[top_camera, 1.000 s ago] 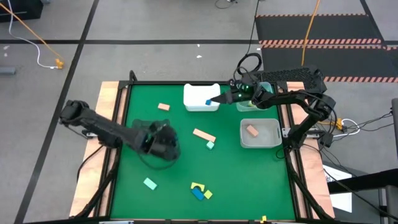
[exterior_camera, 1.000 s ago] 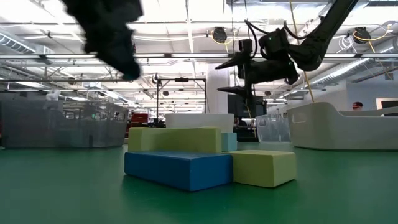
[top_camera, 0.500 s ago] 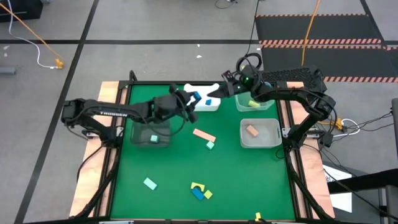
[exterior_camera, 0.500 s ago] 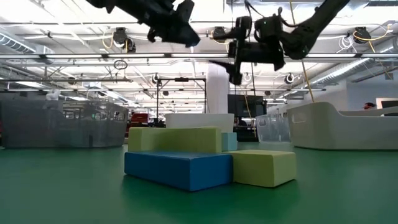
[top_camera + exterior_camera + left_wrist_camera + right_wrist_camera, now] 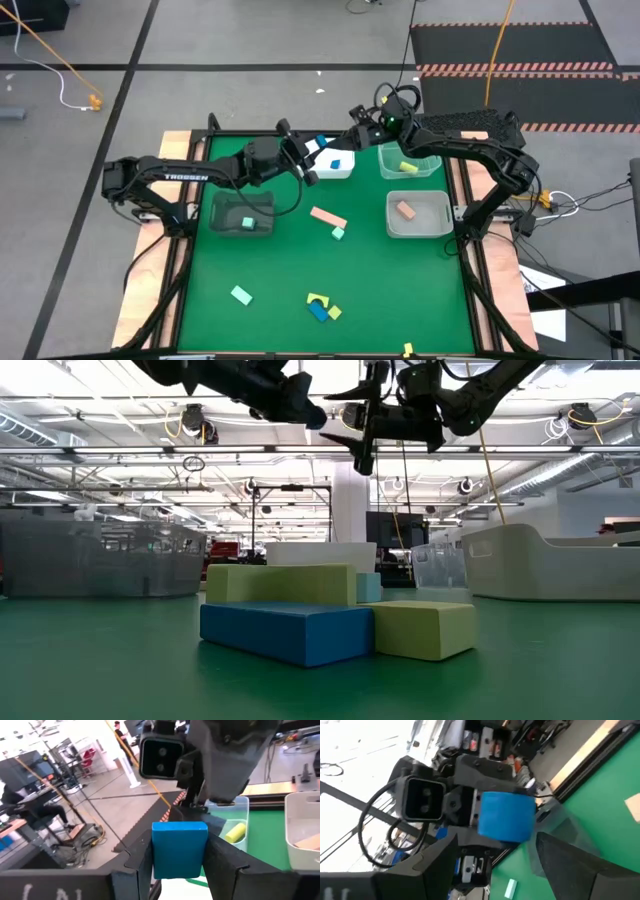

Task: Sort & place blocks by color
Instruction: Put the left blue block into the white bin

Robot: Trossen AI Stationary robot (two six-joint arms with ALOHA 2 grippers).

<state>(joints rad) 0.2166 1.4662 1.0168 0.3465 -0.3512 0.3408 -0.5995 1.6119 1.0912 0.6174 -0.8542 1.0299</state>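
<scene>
Green table (image 5: 280, 270) carries four bins; places below are given from the white bin (image 5: 335, 167) at its far edge.

- White bin: one blue block inside (image 5: 335, 163).
- Clear bin (image 5: 408, 165) just right of it: a yellow block (image 5: 408, 167) inside.
- Grey-white bin (image 5: 420, 216) right and nearer: a tan-pink block (image 5: 404, 210) inside.
- Dark bin (image 5: 243, 213) left and nearer: a mint block (image 5: 247, 222) inside.

Left gripper (image 5: 312, 168) is raised over the white bin's left end, clamped narrow on a blue cube (image 5: 179, 849). The cube's flat face points at the right arm; it looks about as wide as tall, no clear long axis.

Right gripper (image 5: 352, 117) faces it from just beyond the white bin, fingers part open with the blue cube between their tips. The two grippers are nose to nose, close but apart.

Loose blocks, all nearer than the white bin: tan-pink bar (image 5: 328, 217) lying diagonal, small mint cube (image 5: 339, 233) touching its end, mint block (image 5: 241, 295) far left, and a cluster at the front edge: blue bar (image 5: 285, 630), yellow block (image 5: 422, 628) and yellow arch (image 5: 282, 584), touching one another.
</scene>
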